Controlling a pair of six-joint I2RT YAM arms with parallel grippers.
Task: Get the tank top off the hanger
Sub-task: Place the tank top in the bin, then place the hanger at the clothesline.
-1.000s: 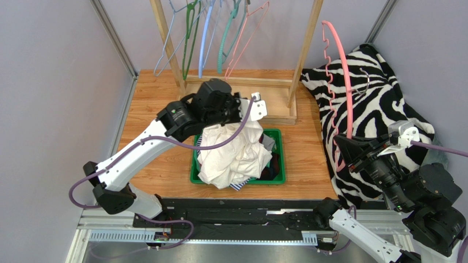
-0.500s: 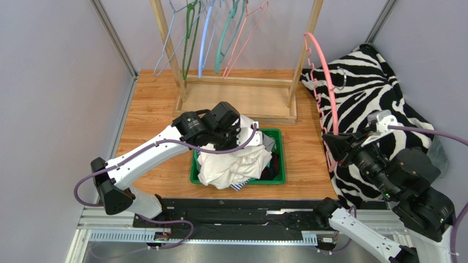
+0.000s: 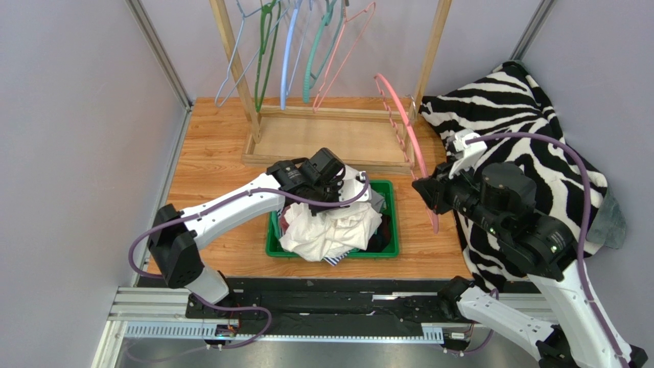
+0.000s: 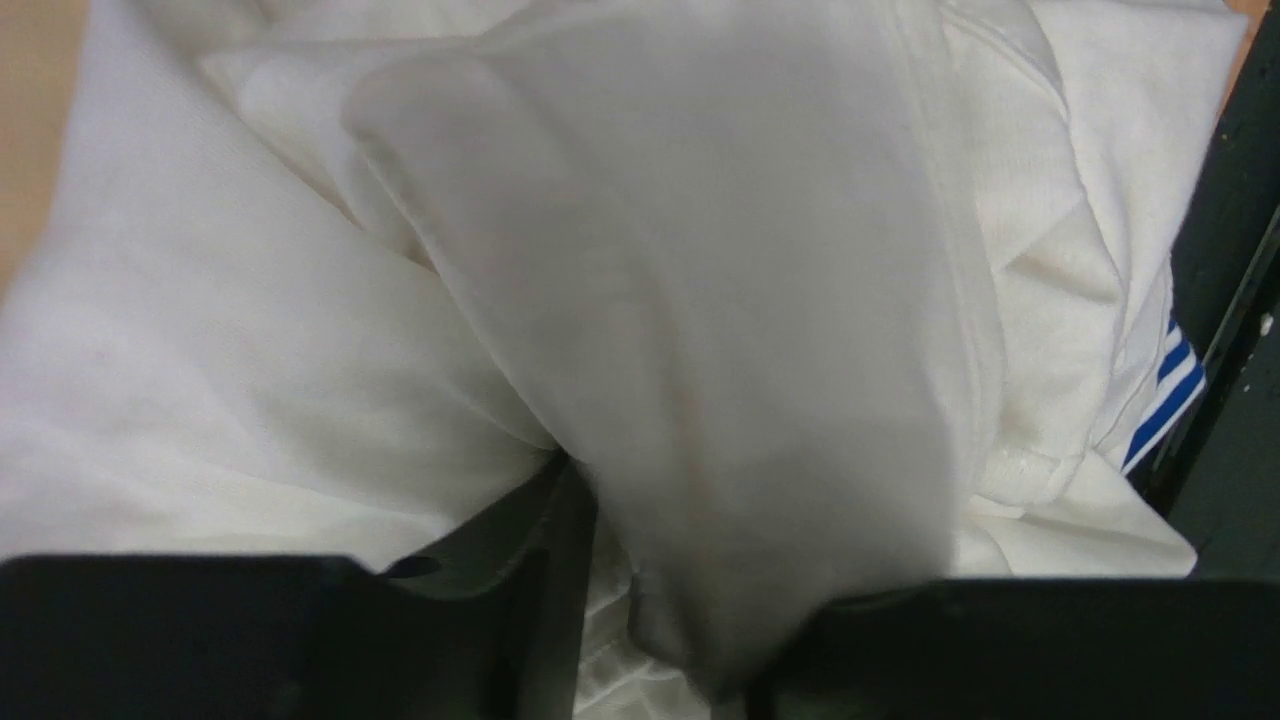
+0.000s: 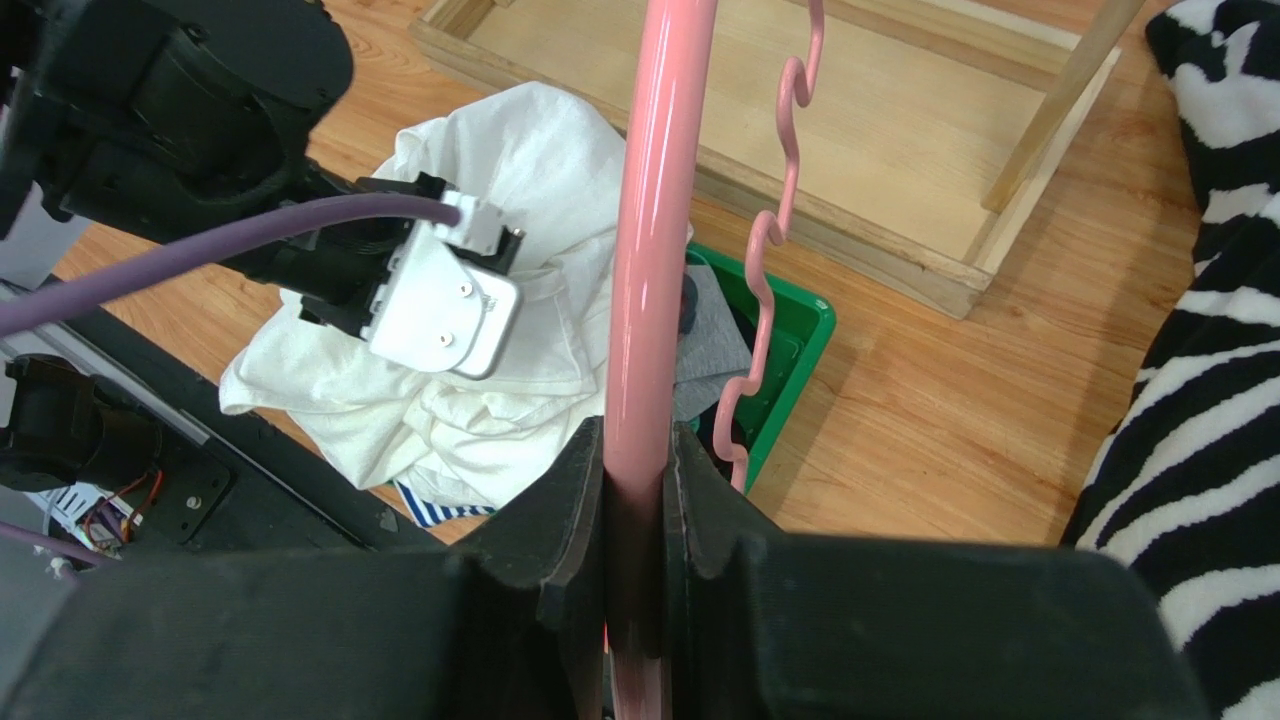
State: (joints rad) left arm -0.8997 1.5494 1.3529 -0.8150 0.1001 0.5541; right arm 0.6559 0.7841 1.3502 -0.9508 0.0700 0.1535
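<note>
The tank top (image 3: 330, 230), white and off the hanger (image 3: 403, 126), lies heaped in the green bin (image 3: 393, 218), spilling over its near rim, directly under my left gripper (image 4: 669, 600) and well apart from my right gripper (image 5: 634, 450). In the left wrist view a fold of this cloth hangs between the left fingers and drapes over one of them; the jaws stand a little apart, but the cloth fills the gap, and I cannot tell whether they pinch it or merely touch it. A blue-striped garment (image 4: 1172, 390) shows beneath the white cloth at the bin's edge. My right gripper is pressed together on the straight pink bar of the bare hanger, whose wavy bar runs beside it. The hanger slants from the gripper, just right of the bin, up toward the right post (image 3: 426, 61) of the wooden rack (image 3: 330, 146), its top near that post. The rack's base lies just behind the bin, with coloured hangers (image 3: 288, 46) on the rail above. A zebra cloth (image 3: 530, 123) covers the right side of the table (image 3: 215, 153), under my right arm. Bare wood lies left of the bin and in a narrower strip between the bin and the zebra cloth; grey walls close the left and right sides.
</note>
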